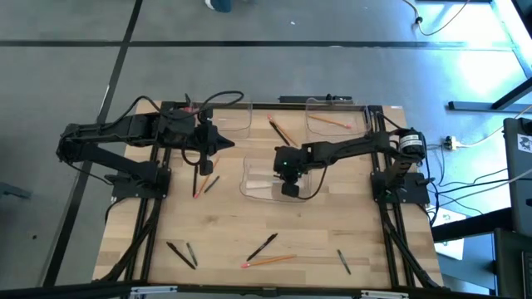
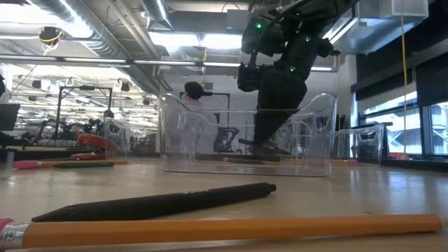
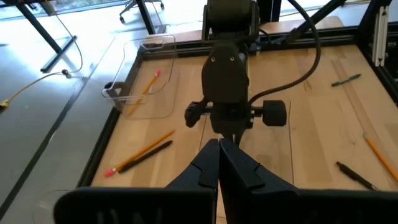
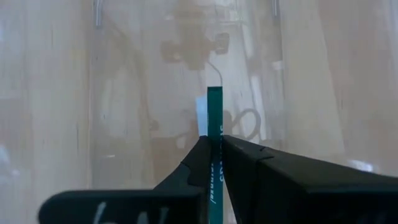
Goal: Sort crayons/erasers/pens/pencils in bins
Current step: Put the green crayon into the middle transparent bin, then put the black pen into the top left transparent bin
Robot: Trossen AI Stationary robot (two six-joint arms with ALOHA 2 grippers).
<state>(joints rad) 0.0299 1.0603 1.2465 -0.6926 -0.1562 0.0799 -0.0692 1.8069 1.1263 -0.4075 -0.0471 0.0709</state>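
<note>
My right gripper [image 1: 289,186] reaches down into the clear middle bin [image 1: 253,189] and is shut on a dark-green crayon [image 4: 214,111]. The low view shows it inside the bin's walls [image 2: 274,133]. My left gripper [image 1: 223,143] is shut and empty above the table's far left part, also seen in its wrist view [image 3: 219,150]. Below it a pencil and a pen [image 1: 202,183] lie side by side on the table. One pencil [image 1: 333,121] lies in the far right bin [image 1: 314,124]. The far left bin [image 1: 233,118] holds nothing I can see. My right gripper pinches the crayon between its two fingers [image 4: 245,158]. The crayon lies along the fingers, and its free end [image 4: 214,93] sticks out past the fingertips. The fingers slant down from above into the middle bin. The crayon is over the bin's floor; whether it touches the floor, I cannot tell.
On the table lie a pencil [image 1: 282,130] between the far bins, two pens [image 1: 181,253] at the near left, a pen [image 1: 263,247] and a pencil [image 1: 269,261] at the near middle, and a short green stick [image 1: 343,262] at the near right.
</note>
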